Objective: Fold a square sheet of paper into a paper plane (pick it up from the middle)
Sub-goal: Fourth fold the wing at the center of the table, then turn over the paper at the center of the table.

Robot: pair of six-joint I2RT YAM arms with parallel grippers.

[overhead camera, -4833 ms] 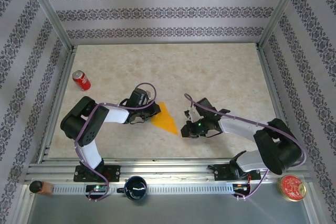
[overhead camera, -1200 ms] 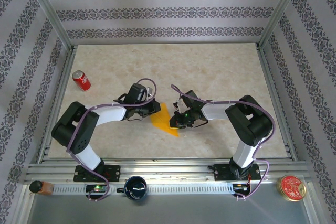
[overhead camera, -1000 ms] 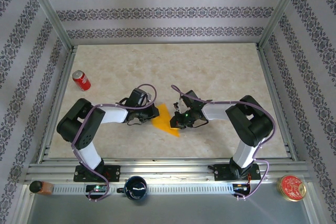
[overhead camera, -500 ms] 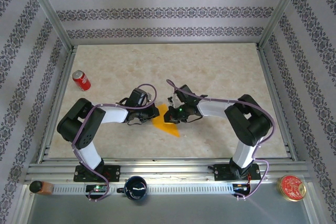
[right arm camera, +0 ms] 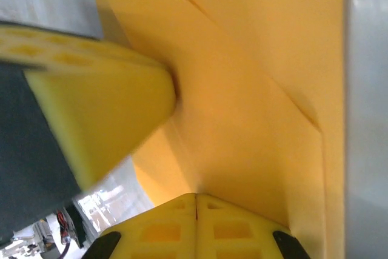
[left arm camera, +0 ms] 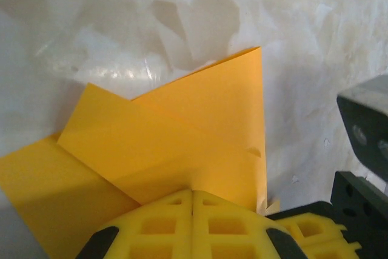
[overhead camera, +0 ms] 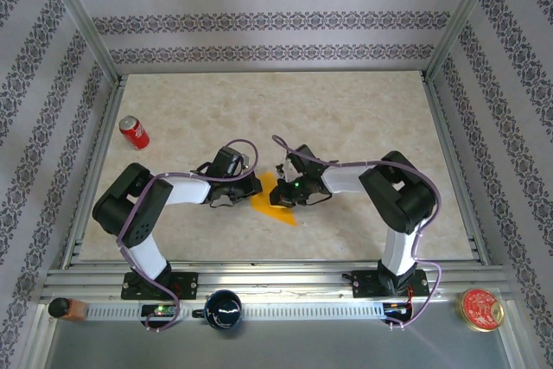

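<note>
Jaws: both pairs pinched nearly together, clasping the thin sheet
Sheet: square sheet of paper (overhead camera: 276, 207), part-folded, flat on the worktop (overhead camera: 363, 118) midway between the arms
Long axis: far to near, point toward the bases
Left jaws: on its left edge
Right jaws: on its far right flap, equally close

Robot lab: aluminium frame (overhead camera: 85, 28), patterned wall panels (overhead camera: 276, 19).
</note>
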